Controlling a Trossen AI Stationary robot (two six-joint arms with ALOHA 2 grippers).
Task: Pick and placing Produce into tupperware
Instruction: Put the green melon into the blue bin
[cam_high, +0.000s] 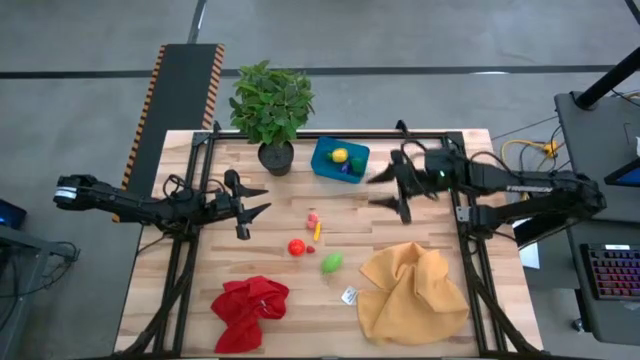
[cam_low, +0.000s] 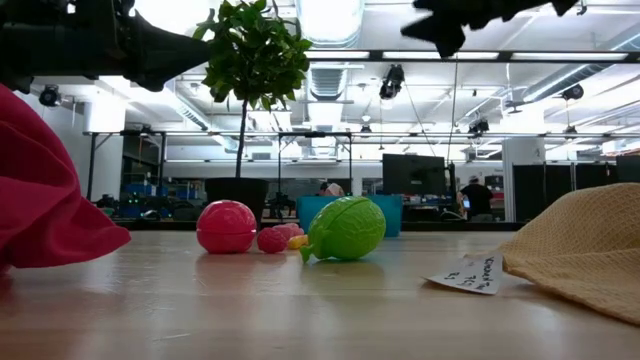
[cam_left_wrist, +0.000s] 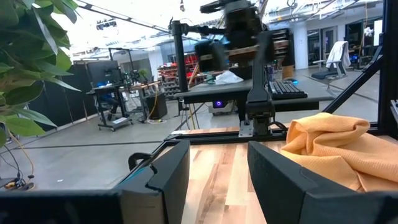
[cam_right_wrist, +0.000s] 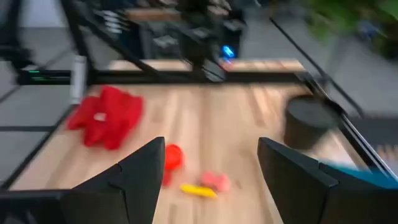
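Landmark: teal tupperware (cam_high: 340, 160) at the far side of the bench (cam_high: 300, 310).

Nearest edge, well short of the tub: red cloth (cam_high: 250, 312), white tag (cam_high: 349, 295), mustard cloth (cam_high: 415, 292).

Closer to the tub: green produce (cam_high: 332, 263), long axis angled; red ball (cam_high: 297, 247); pink piece (cam_high: 313, 217) touching a yellow-orange stick (cam_high: 318, 231), stick's long axis pointing roughly toward the tub.

Inside the tub: a yellow piece (cam_high: 340, 155), plus green and blue bits.

Left of the tub: plant pot (cam_high: 275, 158).

Right tool (cam_high: 385, 187) just right of the tub, fingers apart, nothing between them.

Left tool (cam_high: 255, 200) well left of the tub, fingers apart, nothing held.
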